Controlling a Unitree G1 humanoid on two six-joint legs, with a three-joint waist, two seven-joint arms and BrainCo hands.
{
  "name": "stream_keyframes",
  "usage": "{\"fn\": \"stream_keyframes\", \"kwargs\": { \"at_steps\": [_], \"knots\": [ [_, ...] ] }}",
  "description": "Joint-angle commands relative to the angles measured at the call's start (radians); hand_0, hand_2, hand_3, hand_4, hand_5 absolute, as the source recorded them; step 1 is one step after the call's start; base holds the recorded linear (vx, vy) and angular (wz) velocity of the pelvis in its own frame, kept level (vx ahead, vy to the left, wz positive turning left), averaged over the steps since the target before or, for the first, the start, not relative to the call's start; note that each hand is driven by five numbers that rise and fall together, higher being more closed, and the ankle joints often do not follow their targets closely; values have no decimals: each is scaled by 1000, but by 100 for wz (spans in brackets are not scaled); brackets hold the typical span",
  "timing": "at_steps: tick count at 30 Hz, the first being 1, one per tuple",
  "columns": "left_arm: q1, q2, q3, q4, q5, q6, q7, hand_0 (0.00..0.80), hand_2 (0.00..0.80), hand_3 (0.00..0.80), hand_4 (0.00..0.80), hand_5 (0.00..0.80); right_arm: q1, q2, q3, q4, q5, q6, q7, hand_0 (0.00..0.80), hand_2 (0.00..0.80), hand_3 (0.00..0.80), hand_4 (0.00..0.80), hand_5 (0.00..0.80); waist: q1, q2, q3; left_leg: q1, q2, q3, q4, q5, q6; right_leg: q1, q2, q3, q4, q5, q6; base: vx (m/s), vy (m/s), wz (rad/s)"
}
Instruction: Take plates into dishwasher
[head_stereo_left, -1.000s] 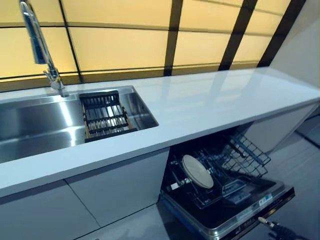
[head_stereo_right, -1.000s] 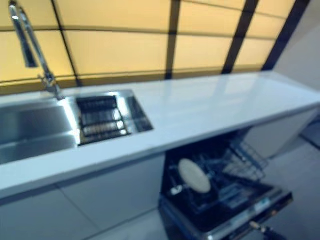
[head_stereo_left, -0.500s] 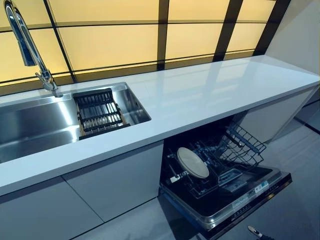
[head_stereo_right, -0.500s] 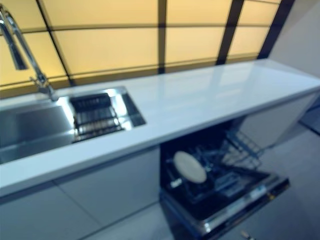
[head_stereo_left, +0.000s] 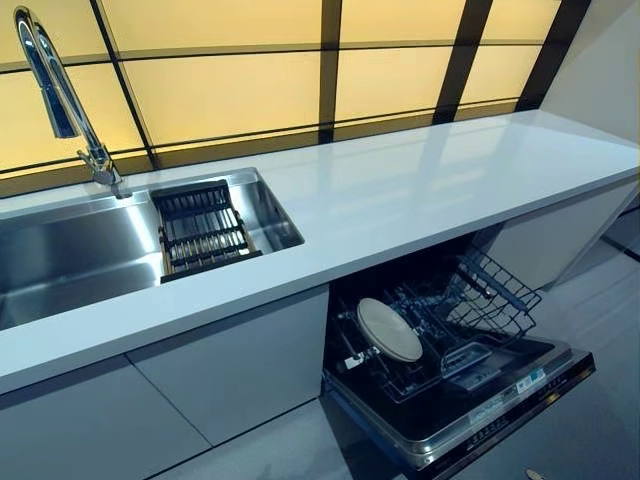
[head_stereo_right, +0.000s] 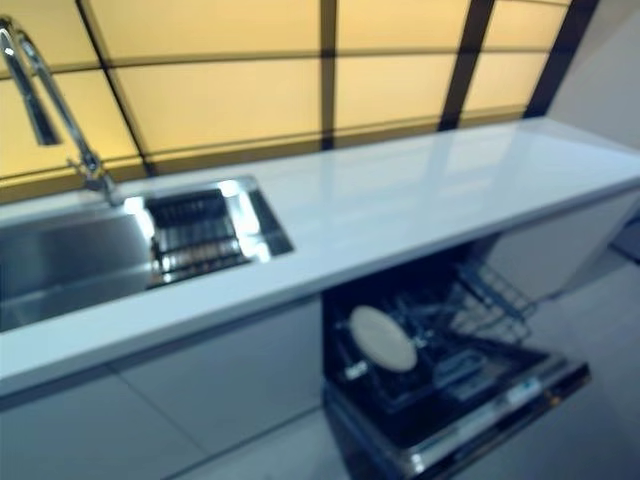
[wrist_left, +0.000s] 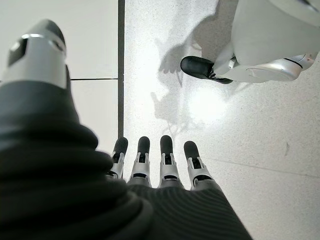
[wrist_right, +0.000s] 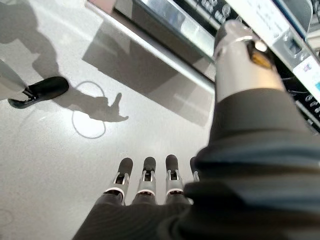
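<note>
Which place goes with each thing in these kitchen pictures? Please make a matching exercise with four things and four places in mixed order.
Things:
1. plate
2. faucet
3. dark drain rack
4. right robot hand

Places:
A. inside the steel sink, at the end nearer the dishwasher
B. hanging over the bare floor, holding nothing
C. standing in the lower rack of the open dishwasher
D. at the back edge of the sink, below the window

Pairs: 1-C, 2-D, 3-A, 4-B

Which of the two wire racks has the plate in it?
The dishwasher rack below the counter holds the plate, propped on edge. The dark sink rack by the faucet holds nothing.
</note>
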Motion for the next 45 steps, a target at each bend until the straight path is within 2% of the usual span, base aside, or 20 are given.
{"fn": "stream_keyframes", "kwargs": {
  "at_steps": [1,3,6,9,12,18,22,24,32,37,41,45],
  "knots": [
    [-56,52,7,21,32,-12,-11,0,0,0,0,0,-15,-30,-7,-5,65,-50,14,0,0,0,0,0,-3,-31,8,10,-17,-85,8,-36,53,-82,-54,110,115,16,34,-51,-92,8],
    [-59,54,1,29,0,-15,-15,0,0,0,0,0,-14,-17,3,2,80,-80,43,0,0,0,0,0,-6,-26,13,4,-16,-93,6,-32,50,-89,-56,110,108,22,33,-65,-78,15],
    [-58,45,22,15,-71,-14,-33,0,0,0,0,0,-42,1,28,19,73,-119,59,0,0,0,0,0,8,-11,38,-14,-7,-79,-1,-15,33,-99,-72,75,87,45,42,-158,-96,8],
    [-63,31,41,-23,-109,-15,-35,0,0,0,0,0,-119,28,68,49,102,-154,39,0,0,0,0,0,49,5,85,-57,17,-38,-3,10,15,-120,-101,-12,84,62,57,-290,-88,-8],
    [-74,29,41,-41,-133,-14,-29,0,0,0,0,0,-159,59,91,55,160,-193,51,0,0,0,0,0,66,14,124,-105,32,-34,-3,31,4,-149,-104,-35,78,66,53,-205,-99,-36],
    [-98,45,28,-67,-159,-8,-52,0,0,0,0,0,-192,89,92,46,294,-281,105,0,0,0,0,0,74,44,180,-172,33,-54,-3,63,-3,-204,-112,-46,114,48,41,-114,-90,3],
    [-118,46,15,-65,-192,-27,-83,0,0,0,0,0,-268,70,52,84,433,-311,139,0,0,0,0,0,80,90,226,-221,12,-69,-3,76,-4,-254,-123,-44,149,31,34,-154,36,11],
    [-121,31,6,-70,-213,-41,-101,0,0,0,0,0,-312,50,31,88,511,-323,160,0,0,0,0,0,81,124,249,-239,-4,-69,-3,76,-1,-282,-134,-43,176,17,31,-127,128,3],
    [-129,-17,-49,-77,-248,-54,-133,0,0,0,0,0,-471,27,48,2,654,-363,230,0,0,0,0,0,79,206,273,-266,-46,-68,-3,81,8,-348,-167,-38,233,-5,25,-54,123,-8],
    [-121,-37,-77,-72,-251,-64,-150,0,0,0,0,0,-551,31,94,-68,631,-403,339,0,0,0,0,0,83,225,262,-269,-58,-63,-3,83,10,-361,-178,-39,238,-3,27,-26,85,-9],
    [-115,-37,-92,-83,-240,-56,-152,0,0,0,0,0,-591,49,149,-173,626,-436,424,0,0,0,0,0,89,224,249,-263,-63,-64,-3,85,9,-354,-183,-47,230,6,31,-9,23,-14],
    [-111,-32,-99,-87,-229,-48,-145,0,0,0,0,0,-616,72,204,-320,619,-437,438,0,0,0,0,0,91,213,230,-248,-64,-65,-3,81,9,-334,-185,-57,217,13,35,9,0,-8]
  ]
}}
